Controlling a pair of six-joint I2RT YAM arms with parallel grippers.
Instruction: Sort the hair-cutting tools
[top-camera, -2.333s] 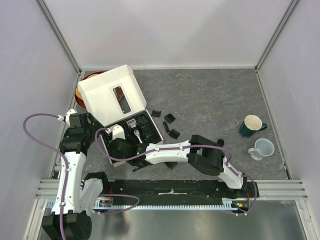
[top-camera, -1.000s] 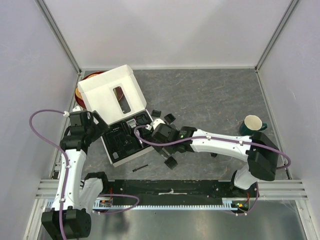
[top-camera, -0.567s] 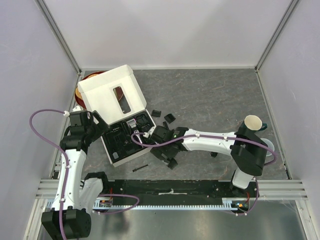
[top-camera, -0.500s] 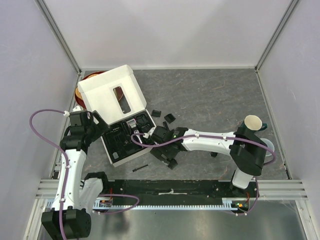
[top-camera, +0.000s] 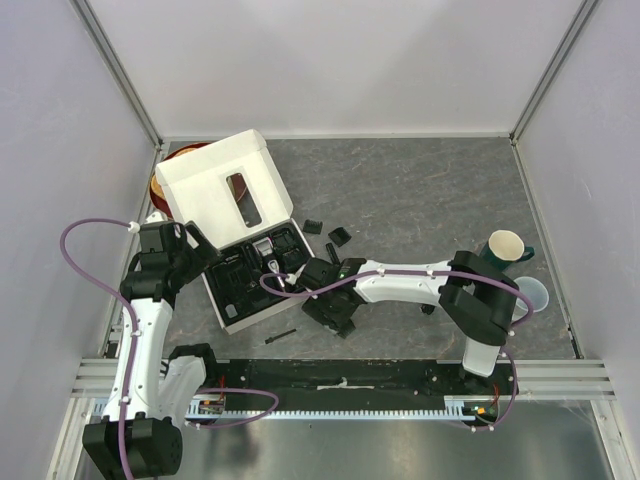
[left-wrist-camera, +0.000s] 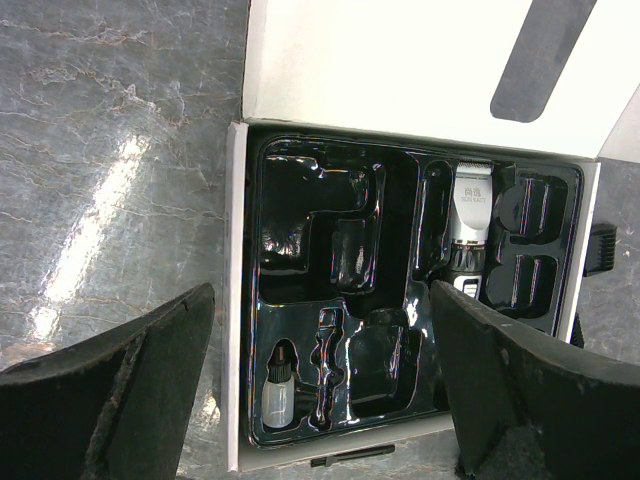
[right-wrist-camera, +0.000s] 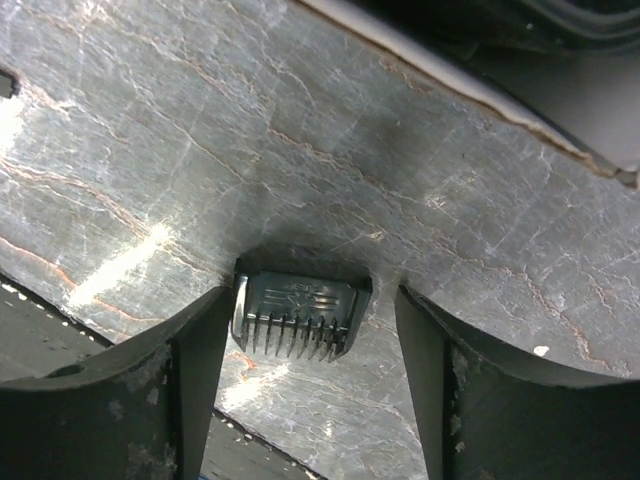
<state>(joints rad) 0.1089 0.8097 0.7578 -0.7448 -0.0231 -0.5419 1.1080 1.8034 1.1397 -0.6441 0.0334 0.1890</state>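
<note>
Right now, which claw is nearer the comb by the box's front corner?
Right. The right gripper straddles the comb, a jaw each side; the left gripper hovers over the box.

A robotics lab cell: white panel walls (top-camera: 340, 60), aluminium frame posts (top-camera: 117, 68), two arms (top-camera: 140, 335) bolted beside a grey table (top-camera: 420, 190).

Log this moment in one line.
left end effector: open, facing box | right end effector: open, straddling guard on table | clipper: in box

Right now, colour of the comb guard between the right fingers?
Comb guard: black. Best: right wrist view.
</note>
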